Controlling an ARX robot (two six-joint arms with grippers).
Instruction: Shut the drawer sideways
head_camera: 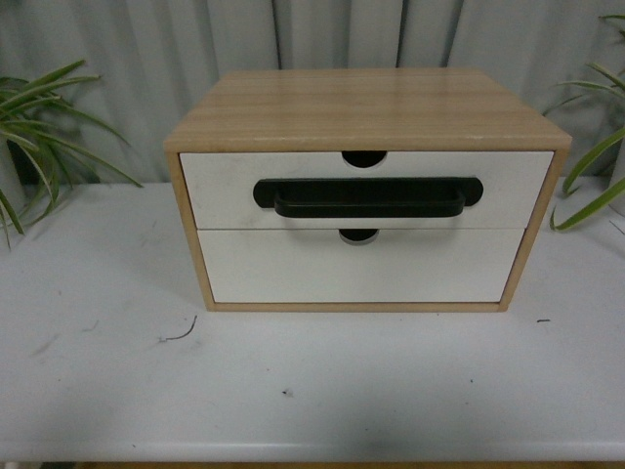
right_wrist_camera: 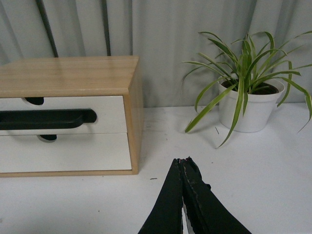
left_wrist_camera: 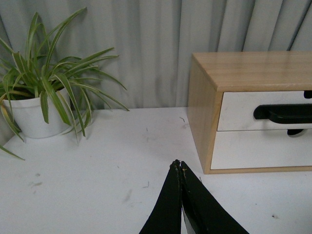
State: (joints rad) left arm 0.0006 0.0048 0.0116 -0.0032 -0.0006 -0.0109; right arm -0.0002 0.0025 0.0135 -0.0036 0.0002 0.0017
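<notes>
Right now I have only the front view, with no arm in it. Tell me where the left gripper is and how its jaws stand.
Observer: The left gripper is over the white table, beside the light wood two-drawer cabinet, jaws shut.
Operator: Now the right one.
Observer: The right gripper is off the cabinet's other side, jaws shut.
Operator: Report anything near it.
Observer: A green-leaved plant in a white pot stands beyond it.
</notes>
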